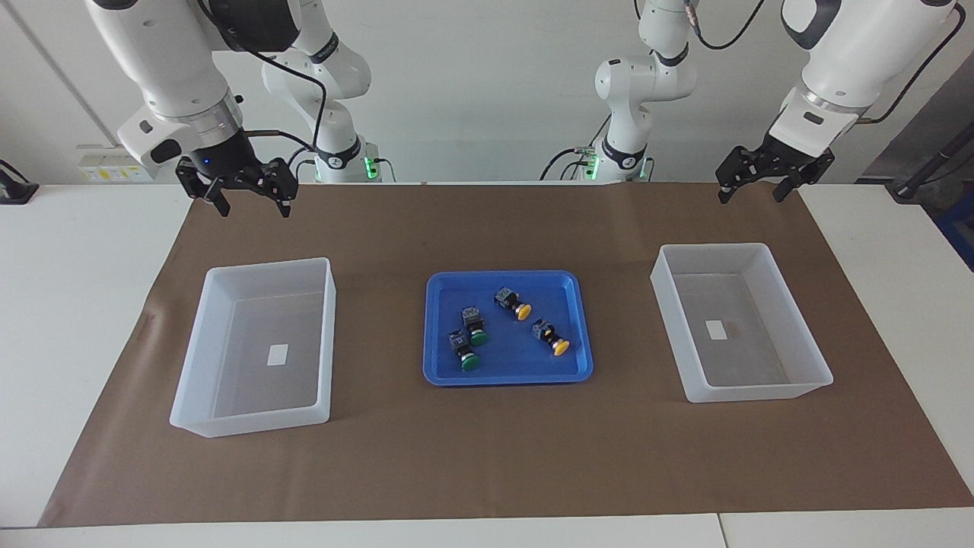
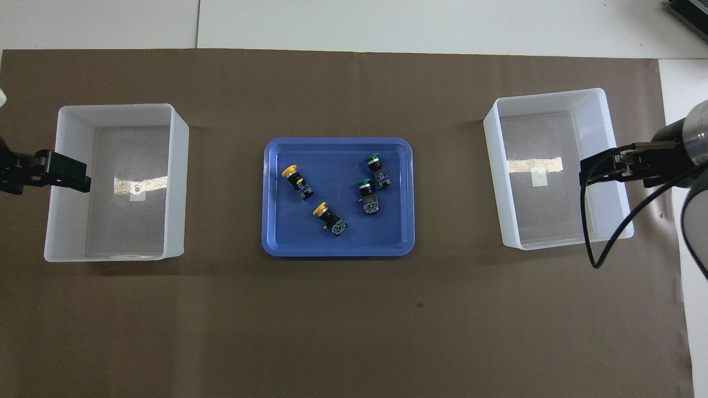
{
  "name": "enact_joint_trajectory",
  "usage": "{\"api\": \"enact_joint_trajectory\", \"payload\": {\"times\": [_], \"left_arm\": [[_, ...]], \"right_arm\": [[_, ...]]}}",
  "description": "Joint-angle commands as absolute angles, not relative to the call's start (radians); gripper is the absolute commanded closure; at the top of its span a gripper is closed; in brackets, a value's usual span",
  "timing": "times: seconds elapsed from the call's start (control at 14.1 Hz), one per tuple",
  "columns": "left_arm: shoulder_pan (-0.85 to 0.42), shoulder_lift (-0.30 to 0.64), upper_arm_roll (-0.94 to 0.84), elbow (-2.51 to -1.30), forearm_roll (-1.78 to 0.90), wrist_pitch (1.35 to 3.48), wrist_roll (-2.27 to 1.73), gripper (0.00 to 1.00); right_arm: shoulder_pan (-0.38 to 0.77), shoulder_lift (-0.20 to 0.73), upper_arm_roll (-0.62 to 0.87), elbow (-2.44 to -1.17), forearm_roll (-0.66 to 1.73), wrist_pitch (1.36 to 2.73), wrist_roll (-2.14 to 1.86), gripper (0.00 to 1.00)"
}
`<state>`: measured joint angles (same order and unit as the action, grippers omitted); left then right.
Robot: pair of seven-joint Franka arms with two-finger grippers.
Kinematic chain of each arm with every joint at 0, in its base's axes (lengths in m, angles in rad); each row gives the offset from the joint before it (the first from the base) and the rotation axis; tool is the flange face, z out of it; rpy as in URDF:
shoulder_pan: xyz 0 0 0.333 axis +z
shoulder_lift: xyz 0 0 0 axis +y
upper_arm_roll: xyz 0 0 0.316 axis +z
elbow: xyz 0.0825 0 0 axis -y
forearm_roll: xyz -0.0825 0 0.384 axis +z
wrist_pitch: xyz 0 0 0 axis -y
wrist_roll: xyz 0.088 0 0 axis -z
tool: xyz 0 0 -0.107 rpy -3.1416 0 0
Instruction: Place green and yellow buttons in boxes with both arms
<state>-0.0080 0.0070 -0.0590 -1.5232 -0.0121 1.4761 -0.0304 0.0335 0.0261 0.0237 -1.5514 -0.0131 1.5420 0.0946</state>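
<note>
Two green buttons (image 1: 473, 323) (image 1: 464, 352) and two yellow buttons (image 1: 512, 302) (image 1: 551, 336) lie on their sides in a shallow blue tray (image 1: 506, 377). In the overhead view the green ones (image 2: 378, 169) (image 2: 367, 196) lie toward the right arm's end and the yellow ones (image 2: 297, 181) (image 2: 329, 218) toward the left arm's end. One empty translucent box (image 1: 259, 266) stands at the right arm's end, the other (image 1: 742, 247) at the left arm's end. My right gripper (image 1: 253, 204) and left gripper (image 1: 749, 196) are open, empty and raised, each near its own box.
A brown mat (image 1: 487, 457) covers the table under the tray and the boxes. The boxes (image 2: 116, 108) (image 2: 547, 97) flank the tray (image 2: 337, 251). A black cable (image 2: 589, 243) hangs from the right arm beside its box.
</note>
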Motion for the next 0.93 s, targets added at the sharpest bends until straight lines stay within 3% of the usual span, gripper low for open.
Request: {"api": "enact_joint_trajectory", "payload": {"times": [0.0,0.85], "left_arm": [[-0.005,-0.006,-0.061,-1.534,-0.003,1.483,-0.031,0.0],[-0.003,-0.005,-0.061,-1.534,-0.006,1.486,-0.026,0.0]], "right_arm": [[0.032,0.015,0.02,-1.562,-0.014,1.532,0.104,0.0],[0.044,0.018,0.021,-1.563,-0.012,1.574,0.106,0.0]]}}
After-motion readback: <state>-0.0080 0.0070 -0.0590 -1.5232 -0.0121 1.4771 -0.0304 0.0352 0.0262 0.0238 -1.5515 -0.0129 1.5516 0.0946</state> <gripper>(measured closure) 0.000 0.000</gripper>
